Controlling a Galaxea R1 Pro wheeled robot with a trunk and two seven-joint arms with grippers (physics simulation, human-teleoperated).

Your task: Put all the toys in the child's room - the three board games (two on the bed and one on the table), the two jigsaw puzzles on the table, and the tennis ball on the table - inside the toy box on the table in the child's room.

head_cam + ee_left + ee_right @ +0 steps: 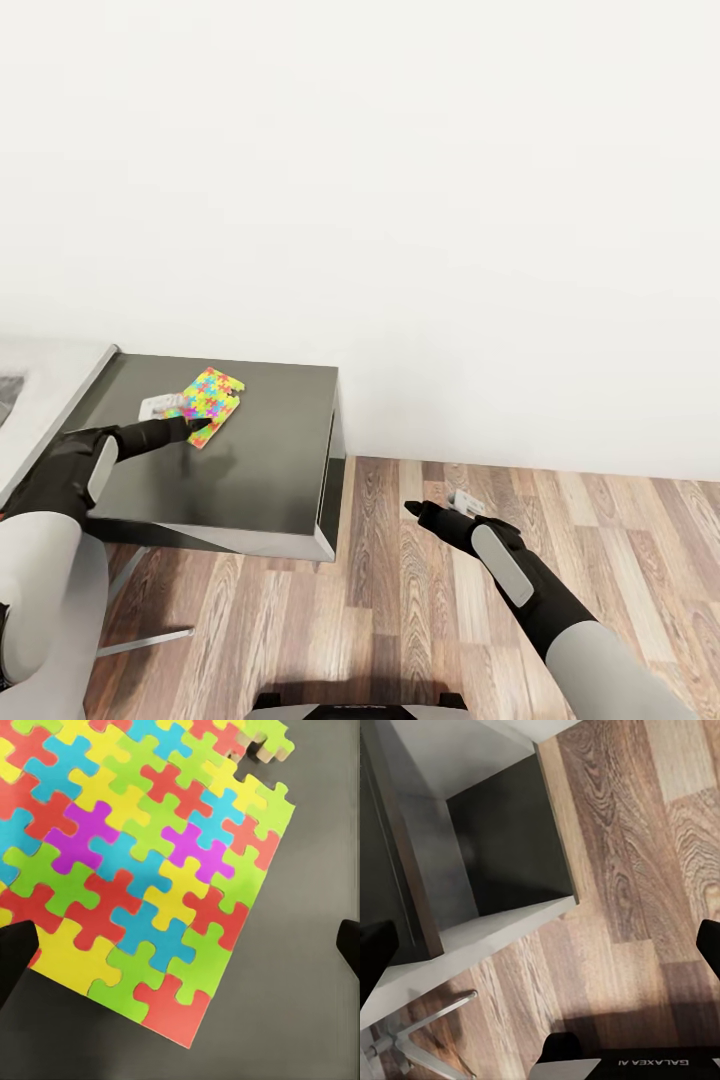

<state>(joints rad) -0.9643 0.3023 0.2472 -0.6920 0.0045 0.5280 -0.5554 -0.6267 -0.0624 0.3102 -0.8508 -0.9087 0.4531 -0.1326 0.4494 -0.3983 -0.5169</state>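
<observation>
One jigsaw puzzle [211, 394], a flat board of yellow, pink, green, blue and red pieces, lies on the low dark grey cabinet [262, 470], near its back left. My left gripper [196, 431] hovers at the puzzle's near edge, open. In the left wrist view the puzzle [142, 862] lies close below, and the two dark fingertips [15, 956] stand wide apart across its corner, touching nothing. My right gripper [412, 510] hangs open over the wooden floor, right of the cabinet, holding nothing. A strip of the pale table [40, 390] borders the cabinet's left side.
A bare white wall stands behind the cabinet. Wooden floor [480, 600] stretches to the right and front. The cabinet's open side and a metal leg [427, 1027] appear in the right wrist view, along with my own base [607, 1066].
</observation>
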